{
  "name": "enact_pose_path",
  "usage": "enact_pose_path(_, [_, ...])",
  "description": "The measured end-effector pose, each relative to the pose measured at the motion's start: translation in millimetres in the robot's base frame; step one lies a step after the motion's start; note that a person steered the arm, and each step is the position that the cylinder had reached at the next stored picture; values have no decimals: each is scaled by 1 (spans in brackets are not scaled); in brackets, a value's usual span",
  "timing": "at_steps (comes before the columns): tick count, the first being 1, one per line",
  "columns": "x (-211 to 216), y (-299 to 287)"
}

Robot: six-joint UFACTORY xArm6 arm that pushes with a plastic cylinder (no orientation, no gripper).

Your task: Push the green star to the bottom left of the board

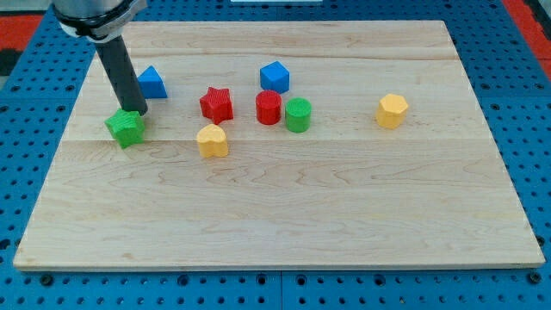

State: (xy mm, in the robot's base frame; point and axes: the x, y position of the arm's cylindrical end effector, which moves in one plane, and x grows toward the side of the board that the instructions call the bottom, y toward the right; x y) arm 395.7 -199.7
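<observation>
My tip (138, 113) touches the green star (126, 127) at its 1 o'clock edge; the board (284, 215)'s bottom-left corner lies toward 7 o'clock. No pincer: bare rod, holding nothing.

Bright even light, soft short shadows under blocks, sharp focus, no glare

Looks like a robotics lab bench: pale wooden board (284, 189) lying on a blue perforated mounting plate (39, 86), red surface (21, 34) beyond it, small coloured test blocks scattered right of my tip (138, 113).
</observation>
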Motion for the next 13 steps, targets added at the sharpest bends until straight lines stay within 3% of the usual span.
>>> enact_pose_path(2, [53,-3])
enact_pose_path(5, [86,-74])
enact_pose_path(8, [65,-18])
enact_pose_path(11, [97,-46])
enact_pose_path(13, [128,-20])
